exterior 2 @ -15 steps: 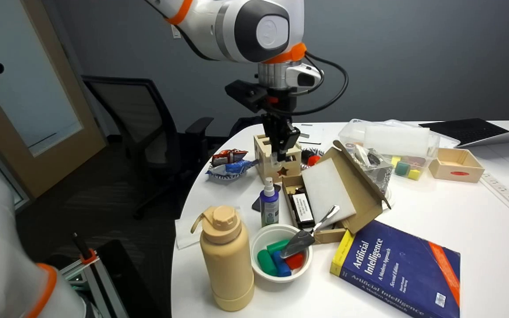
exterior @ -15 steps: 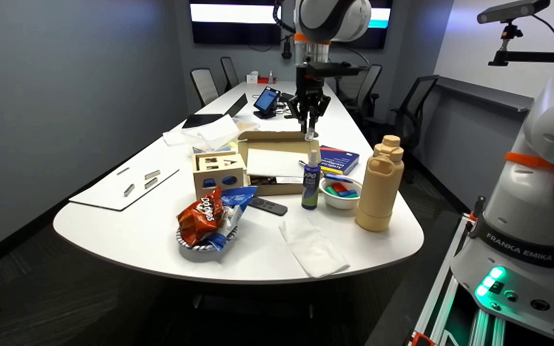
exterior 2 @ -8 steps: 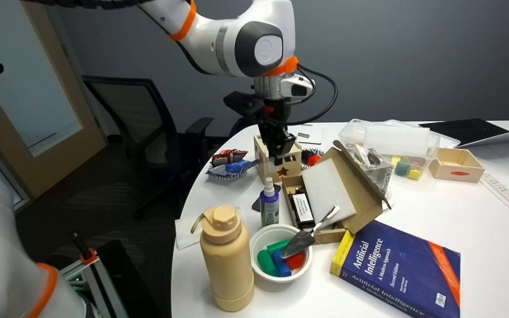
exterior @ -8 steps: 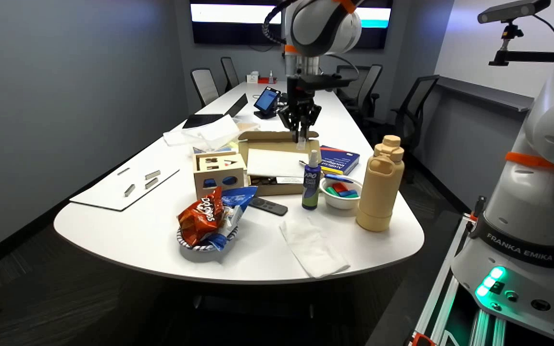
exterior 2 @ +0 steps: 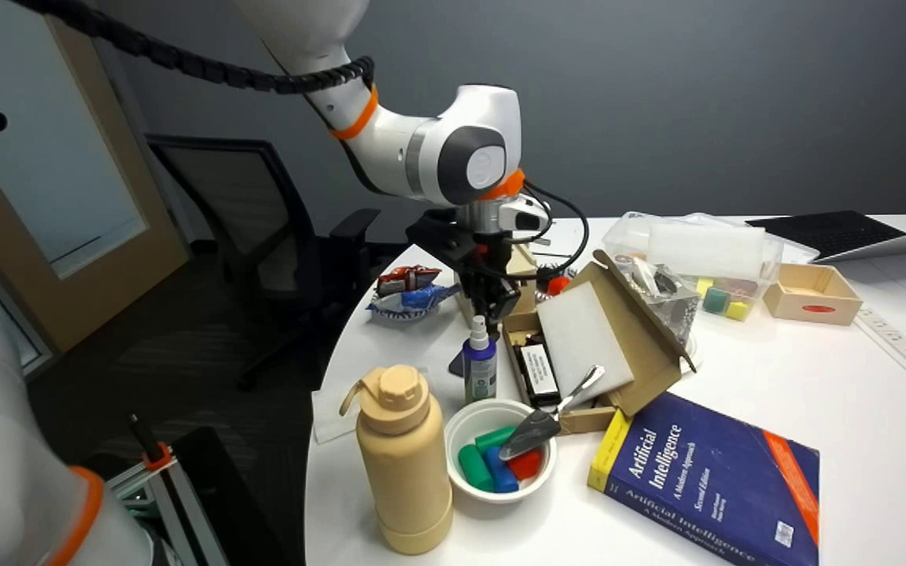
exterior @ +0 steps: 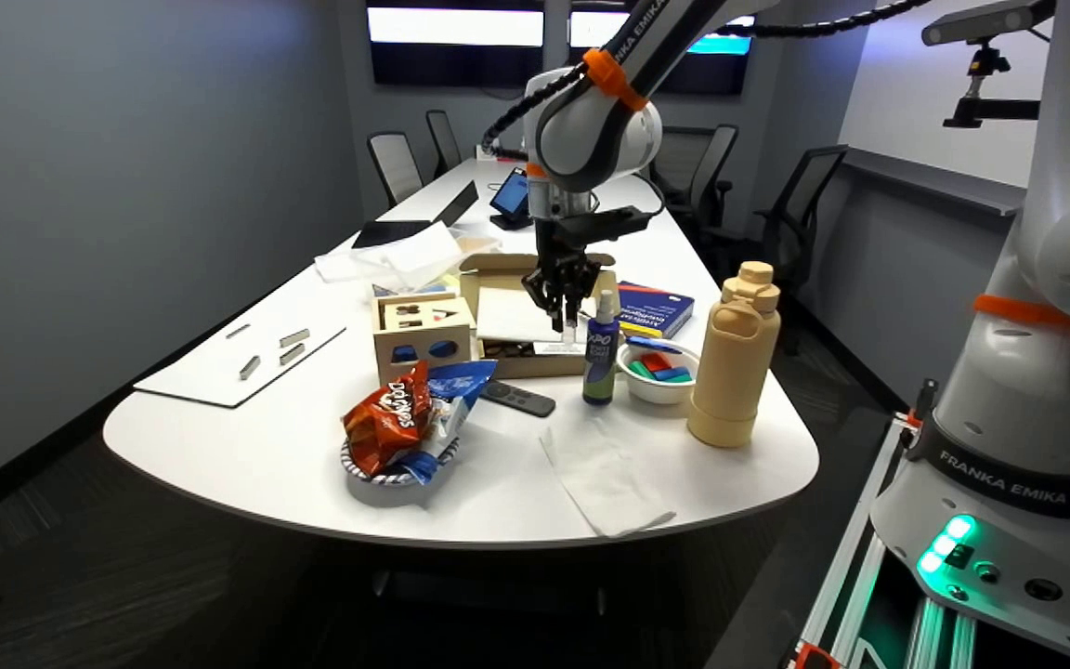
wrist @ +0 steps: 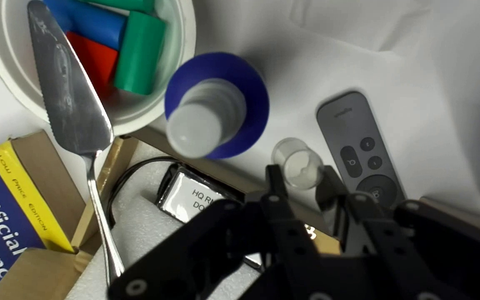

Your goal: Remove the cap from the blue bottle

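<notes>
Beside blue bottle [exterior: 601, 360], bowl [wrist: 177, 46] of blocks [wrist: 140, 52], tool [wrist: 301, 179] gripping cap [wrist: 296, 161]

On the white tabletop [exterior: 266, 465], a tall tan bottle [exterior 2: 406, 472] stands upright just beside a round white bowl [exterior 2: 470, 428] of green, blue and red blocks [wrist: 140, 52], a silver metal cake server [wrist: 69, 91] slanting from the bowl over an open brown cardboard box [exterior 2: 647, 360].

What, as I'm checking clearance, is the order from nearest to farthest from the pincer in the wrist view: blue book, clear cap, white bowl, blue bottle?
1. Clear cap: held in the pincer.
2. Blue bottle: upright, to the upper left.
3. White bowl: beyond the bottle, upper-left corner.
4. Blue book: lower left, cut off by the picture's edge.
</notes>
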You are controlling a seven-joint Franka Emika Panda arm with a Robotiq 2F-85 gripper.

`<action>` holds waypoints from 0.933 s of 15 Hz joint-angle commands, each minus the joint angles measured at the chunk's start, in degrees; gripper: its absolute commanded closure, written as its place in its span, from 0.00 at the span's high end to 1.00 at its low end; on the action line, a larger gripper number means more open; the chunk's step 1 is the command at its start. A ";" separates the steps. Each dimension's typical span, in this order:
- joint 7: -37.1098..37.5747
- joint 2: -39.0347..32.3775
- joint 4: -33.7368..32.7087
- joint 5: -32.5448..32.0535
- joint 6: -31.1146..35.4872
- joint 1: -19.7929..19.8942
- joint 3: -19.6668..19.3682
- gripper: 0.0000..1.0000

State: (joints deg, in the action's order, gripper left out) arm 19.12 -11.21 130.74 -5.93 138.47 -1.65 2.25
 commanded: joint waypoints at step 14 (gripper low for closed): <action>-1.41 -9.04 -4.92 0.04 2.87 -2.27 -3.24 0.98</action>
State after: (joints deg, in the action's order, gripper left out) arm 18.66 -21.20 127.10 -6.67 142.44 -2.99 -0.11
